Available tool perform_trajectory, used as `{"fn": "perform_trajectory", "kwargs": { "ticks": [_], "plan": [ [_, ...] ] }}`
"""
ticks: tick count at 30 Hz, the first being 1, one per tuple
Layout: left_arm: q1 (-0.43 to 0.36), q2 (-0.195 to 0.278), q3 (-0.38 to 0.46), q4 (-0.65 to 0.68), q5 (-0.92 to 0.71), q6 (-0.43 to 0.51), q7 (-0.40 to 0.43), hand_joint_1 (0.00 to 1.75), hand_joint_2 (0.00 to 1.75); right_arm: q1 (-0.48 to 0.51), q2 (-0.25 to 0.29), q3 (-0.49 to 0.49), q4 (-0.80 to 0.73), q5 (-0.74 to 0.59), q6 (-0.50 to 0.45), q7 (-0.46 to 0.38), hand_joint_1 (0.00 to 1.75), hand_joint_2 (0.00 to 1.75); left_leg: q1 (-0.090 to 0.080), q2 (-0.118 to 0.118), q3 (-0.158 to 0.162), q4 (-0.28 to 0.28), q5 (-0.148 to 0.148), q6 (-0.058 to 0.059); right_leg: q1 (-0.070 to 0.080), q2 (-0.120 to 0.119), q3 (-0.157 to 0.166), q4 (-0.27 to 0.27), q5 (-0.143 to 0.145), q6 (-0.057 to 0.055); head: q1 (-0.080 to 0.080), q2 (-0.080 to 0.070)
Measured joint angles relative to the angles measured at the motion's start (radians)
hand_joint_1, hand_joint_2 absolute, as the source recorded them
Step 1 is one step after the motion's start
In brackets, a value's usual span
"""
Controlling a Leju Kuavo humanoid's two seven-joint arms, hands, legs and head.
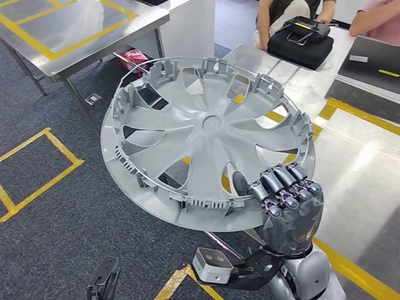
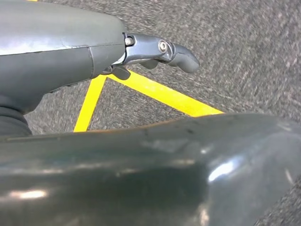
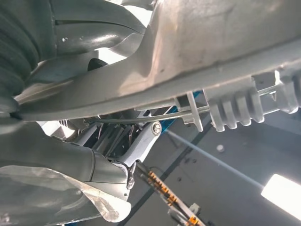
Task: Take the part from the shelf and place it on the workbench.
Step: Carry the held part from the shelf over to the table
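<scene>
The part is a large silver wheel cover (image 1: 207,137), carried inner side up and roughly level in the head view. My right hand (image 1: 287,206) grips its near right rim, dark fingers curled over the edge. In the right wrist view the cover's rim and clips (image 3: 227,61) pass close over my right hand (image 3: 71,160). The cover hangs over the near left corner of the steel workbench (image 1: 358,169) and partly over the carpet. My left hand (image 2: 156,49) hangs low over the carpet, fingers extended, holding nothing.
A second steel table (image 1: 70,31) with yellow tape lines stands at the back left. A black bag (image 1: 299,37) lies on the far end of the workbench, where people sit. Yellow tape squares (image 1: 42,169) mark the grey carpet.
</scene>
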Motion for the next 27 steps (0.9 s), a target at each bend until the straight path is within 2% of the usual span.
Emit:
{"fn": "perform_trajectory", "kwargs": {
  "ticks": [4,5,6,8,9,10,11,12,13,14,15,16,17,18,20,21,22,24,25,27],
  "plan": [
    [0.0,0.0,0.0,0.0,-0.001,-0.001,0.0,0.0,0.0,0.0,0.0,0.0,0.001,0.0,0.0,0.001,1.75,1.75,0.0,0.0,0.004,-0.012,0.013,0.001,0.0,0.007,0.0,0.0,0.0,0.0,0.0,0.0],
    [-0.001,0.0,0.0,0.0,-0.001,-0.001,0.0,0.0,0.0,0.0,0.0,0.0,0.001,0.0,0.0,0.002,1.75,1.75,0.0,-0.001,0.012,-0.031,0.027,0.002,0.0,0.011,0.0,0.001,0.0,0.0,0.0,0.0],
    [-0.002,0.0,0.0,0.0,-0.001,-0.001,0.0,0.0,0.0,0.0,0.0,0.0,0.001,0.0,0.0,0.002,1.75,1.75,0.0,-0.003,0.026,-0.065,0.049,0.003,0.0,0.017,0.001,0.002,0.0,0.001,0.0,0.0],
    [-0.005,0.001,0.0,0.0,-0.003,-0.004,0.005,0.0,0.0,0.0,-0.002,-0.001,0.004,0.0,0.0,0.009,1.75,1.75,0.003,-0.039,0.085,-0.207,0.111,0.011,-0.004,0.058,-0.01,0.003,0.006,0.017,0.0,0.0],
    [-0.007,0.002,-0.001,0.0,-0.004,-0.006,0.008,0.0,0.0,0.0,-0.002,-0.001,0.006,0.0,0.0,0.012,1.75,1.75,0.005,-0.049,0.107,-0.263,0.131,0.018,-0.006,0.066,-0.019,0.005,0.007,0.027,0.001,0.0],
    [-0.008,0.002,-0.001,-0.001,-0.006,-0.007,0.01,0.0,0.0,0.0,-0.004,-0.002,0.007,0.0,0.0,0.014,1.75,1.75,0.007,-0.056,0.123,-0.306,0.143,0.026,-0.006,0.058,-0.032,0.014,0.002,0.037,0.003,0.0],
    [-0.008,0.002,-0.001,-0.001,-0.007,-0.008,0.01,0.0,0.0,0.0,-0.005,-0.002,0.008,0.0,0.0,0.014,1.75,1.75,0.007,-0.042,0.124,-0.31,0.146,0.034,-0.004,0.03,-0.048,0.039,-0.014,0.042,0.005,0.0],
    [-0.008,0.003,-0.001,-0.001,-0.007,-0.008,0.01,0.0,0.0,-0.001,-0.006,-0.002,0.009,0.0,0.0,0.014,1.75,1.75,0.007,-0.028,0.125,-0.313,0.148,0.039,-0.003,-0.006,-0.071,0.085,-0.041,0.044,0.007,0.0],
    [-0.005,0.004,-0.001,-0.001,-0.007,-0.008,0.01,0.0,0.0,-0.002,-0.006,-0.002,0.009,0.0,0.0,0.014,1.75,1.75,0.005,-0.015,0.125,-0.313,0.148,0.042,-0.002,-0.031,-0.1,0.147,-0.072,0.047,0.01,0.0],
    [-0.003,0.005,-0.001,-0.001,-0.007,-0.008,0.01,0.0,0.0,-0.003,-0.007,-0.003,0.01,0.0,0.0,0.014,1.75,1.75,0.003,0.0,0.124,-0.313,0.147,0.043,-0.003,-0.041,-0.13,0.212,-0.099,0.05,0.011,0.0],
    [0.0,0.006,-0.001,-0.001,-0.007,-0.008,0.01,0.0,0.0,-0.003,-0.007,-0.003,0.011,0.0,0.0,0.014,1.75,1.75,0.002,0.014,0.124,-0.313,0.147,0.044,-0.005,-0.045,-0.151,0.258,-0.111,0.052,0.011,0.0],
    [0.001,0.006,-0.001,-0.001,-0.008,-0.009,0.01,0.0,0.0,-0.003,-0.008,-0.003,0.013,0.0,0.0,0.015,1.75,1.75,0.002,0.029,0.125,-0.313,0.146,0.044,-0.006,-0.047,-0.155,0.271,-0.107,0.054,0.011,0.0],
    [0.0,0.006,-0.001,-0.001,-0.008,-0.009,0.01,0.0,0.0,-0.002,-0.009,-0.004,0.015,0.0,0.0,0.015,1.75,1.75,0.001,0.042,0.125,-0.313,0.145,0.044,-0.006,-0.05,-0.14,0.245,-0.086,0.055,0.011,0.0],
    [-0.001,0.005,-0.001,-0.001,-0.008,-0.009,0.01,0.0,0.0,-0.002,-0.01,-0.004,0.017,0.0,0.0,0.015,1.75,1.75,0.001,0.054,0.127,-0.313,0.143,0.042,-0.007,-0.059,-0.106,0.184,-0.054,0.054,0.011,0.0],
    [-0.003,0.004,-0.001,-0.001,-0.008,-0.01,0.01,0.0,0.0,-0.003,-0.01,-0.004,0.018,0.0,0.0,0.014,1.75,1.75,-0.003,0.074,0.13,-0.311,0.138,0.034,0.0,-0.103,-0.031,0.053,-0.015,0.048,0.011,0.0],
    [-0.003,0.004,-0.001,-0.001,-0.009,-0.01,0.01,0.0,0.0,-0.004,-0.01,-0.004,0.018,0.0,0.0,0.014,1.75,1.75,-0.005,0.083,0.131,-0.31,0.136,0.03,0.004,-0.118,-0.009,0.015,-0.009,0.043,0.011,0.0],
    [-0.003,0.005,-0.001,-0.001,-0.009,-0.009,0.01,0.0,0.0,-0.004,-0.01,-0.004,0.018,0.0,0.0,0.014,1.75,1.75,-0.008,0.093,0.133,-0.309,0.135,0.026,0.008,-0.125,-0.001,0.0,-0.011,0.037,0.01,0.0],
    [-0.004,0.005,-0.001,-0.001,-0.009,-0.009,0.01,0.0,0.0,-0.003,-0.01,-0.004,0.018,0.0,0.0,0.015,1.75,1.75,-0.009,0.112,0.137,-0.31,0.132,0.017,0.008,-0.102,-0.001,-0.003,-0.006,0.025,0.009,0.0],
    [-0.006,0.006,-0.001,-0.001,-0.009,-0.009,0.01,0.0,0.0,-0.003,-0.01,-0.004,0.018,0.0,0.0,0.015,1.75,1.75,-0.008,0.105,0.138,-0.305,0.125,0.011,0.006,-0.091,0.0,-0.005,-0.004,0.021,0.008,0.0],
    [-0.007,0.006,-0.001,-0.002,-0.01,-0.009,0.01,0.0,0.0,-0.005,-0.01,-0.005,0.019,0.0,0.0,0.015,1.75,1.75,-0.003,0.061,0.116,-0.248,0.085,0.002,0.0,-0.069,0.003,-0.009,0.0,0.011,0.003,0.0]
  ]
}}
